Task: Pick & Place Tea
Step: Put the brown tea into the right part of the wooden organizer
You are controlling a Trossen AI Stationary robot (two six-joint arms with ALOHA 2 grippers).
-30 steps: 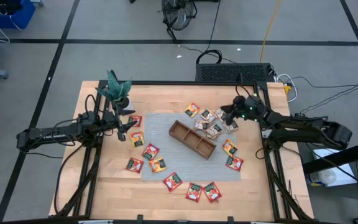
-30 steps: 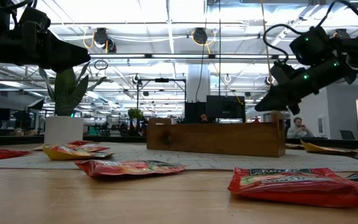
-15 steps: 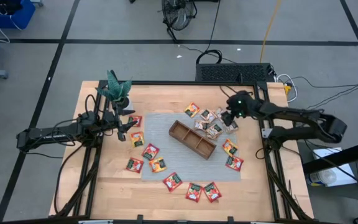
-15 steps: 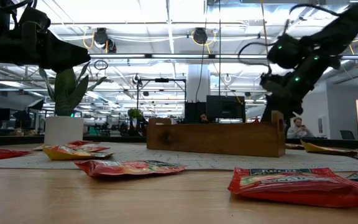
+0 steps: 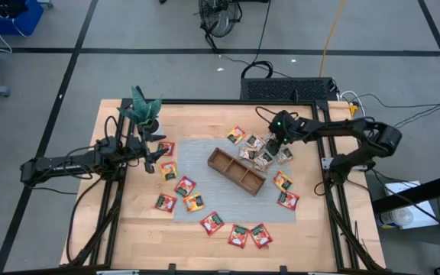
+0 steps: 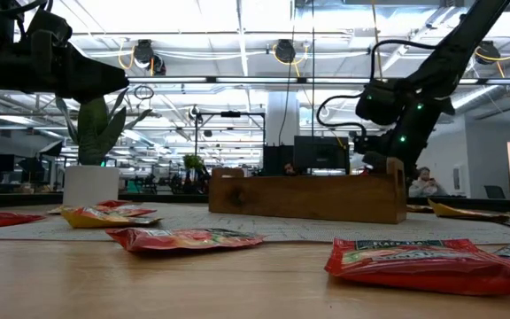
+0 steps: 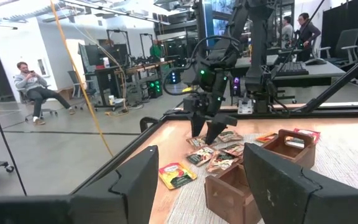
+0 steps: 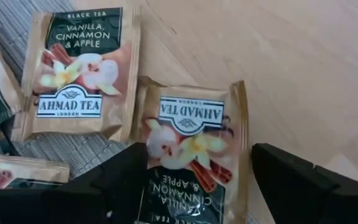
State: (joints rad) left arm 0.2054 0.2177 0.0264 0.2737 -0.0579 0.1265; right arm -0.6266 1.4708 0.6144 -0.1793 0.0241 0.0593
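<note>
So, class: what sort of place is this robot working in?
Probably an open-plan robotics lab or workshop: a wooden table on a concrete floor, desks with monitors behind, and seated people nearby.

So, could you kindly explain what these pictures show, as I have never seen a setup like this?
This is a robot with two dark arms at a wooden table, each ending in a two-finger gripper. One picture looks straight down, one looks level across the table top, and two come from cameras on the wrists. On the table lie a grey mat, a wooden tray with compartments, a potted plant and many scattered tea sachets. The right gripper is open, low over a cluster of pale sachets; its wrist camera shows one sachet between its fingers, not gripped. The left gripper waits, open, near the plant. Neither holds anything.
</note>
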